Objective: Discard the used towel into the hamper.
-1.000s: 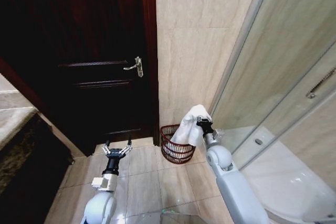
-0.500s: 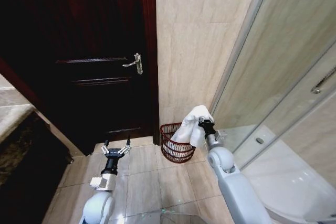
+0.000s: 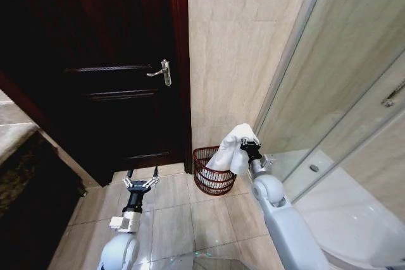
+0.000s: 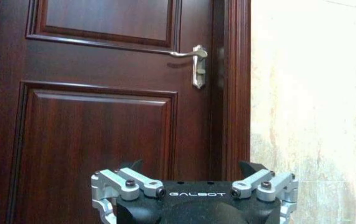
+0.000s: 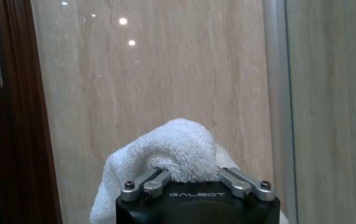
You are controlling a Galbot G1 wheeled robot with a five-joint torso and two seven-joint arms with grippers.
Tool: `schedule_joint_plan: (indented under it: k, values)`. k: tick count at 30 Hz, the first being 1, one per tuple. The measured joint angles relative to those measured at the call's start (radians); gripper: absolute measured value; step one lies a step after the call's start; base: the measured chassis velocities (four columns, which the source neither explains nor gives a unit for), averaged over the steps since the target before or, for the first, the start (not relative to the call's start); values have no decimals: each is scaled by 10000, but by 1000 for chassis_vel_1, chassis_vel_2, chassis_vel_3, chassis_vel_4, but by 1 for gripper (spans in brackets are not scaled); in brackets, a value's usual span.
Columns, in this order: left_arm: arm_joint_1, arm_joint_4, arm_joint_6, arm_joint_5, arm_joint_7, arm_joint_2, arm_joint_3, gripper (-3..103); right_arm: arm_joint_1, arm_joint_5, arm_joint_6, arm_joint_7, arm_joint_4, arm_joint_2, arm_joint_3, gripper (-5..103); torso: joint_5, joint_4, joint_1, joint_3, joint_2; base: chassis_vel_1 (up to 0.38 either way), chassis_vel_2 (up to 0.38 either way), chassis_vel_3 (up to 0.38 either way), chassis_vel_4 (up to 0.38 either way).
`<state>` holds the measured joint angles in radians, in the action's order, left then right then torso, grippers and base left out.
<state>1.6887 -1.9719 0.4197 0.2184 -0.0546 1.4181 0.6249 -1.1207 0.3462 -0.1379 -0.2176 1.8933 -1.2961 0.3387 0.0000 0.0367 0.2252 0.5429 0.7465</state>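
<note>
Right gripper (image 3: 247, 145) clenched on a soft white terry towel (image 3: 230, 150), pinched at its top fold, draping limply above the dark red-brown woven hamper (image 3: 211, 174) on the tiled floor by the wall. Light and pliable, it should drop freely. Left gripper (image 3: 140, 179) idles, fingers spread.

Right gripper (image 3: 248, 145): fingertips buried in the white towel (image 3: 230, 151), grip point not visible in head or wrist view. Towel's hanging end covers the basket's (image 3: 210, 180) near right rim at lower center of frame, so towel-to-rim contact can't be told. Left gripper (image 3: 140, 176): fingertips visible near the wrist view's bottom edge.
</note>
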Motion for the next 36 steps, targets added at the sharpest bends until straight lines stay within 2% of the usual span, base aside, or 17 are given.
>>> schedule_joint_plan:
  k: [10,36]
  values:
    - [0,0,29,-153,-39,153,-80,100,-247,-18,91,29,104,-49,126,10,0,0,-192,-256,-447,0,0,0,0]
    - [-17,29,8,-36,-36,-2,28,100,-253,-239,188,114,-75,-351,-71,10,-1,-1,-659,-920,-1576,-25,25,25,-25]
